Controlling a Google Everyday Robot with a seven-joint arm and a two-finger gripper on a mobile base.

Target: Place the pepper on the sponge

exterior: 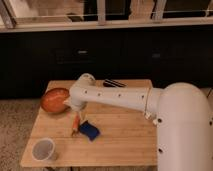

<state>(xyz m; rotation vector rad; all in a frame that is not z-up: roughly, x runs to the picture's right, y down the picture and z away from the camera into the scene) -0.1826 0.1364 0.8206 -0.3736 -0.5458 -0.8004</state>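
Jaws stand wide on the gripper point(75, 111), hovering just right of the round orange bowl point(54, 100) and over the slim orange pepper point(76, 123). The pepper lies on the wooden surface point(125, 145), just left of the small dark blue sponge point(90, 131). An off-centre pinch could roll it away.

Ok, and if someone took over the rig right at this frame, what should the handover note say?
Gripper: open, nothing held, low over the table, right at the pepper's far end.
Pepper: on the table, close beside the sponge's left edge; can't tell if they touch.
Sponge: flat on the table, nothing on it.
Done: approach to the pepper only.
Left: close on the pepper, lift it, set it on the sponge.
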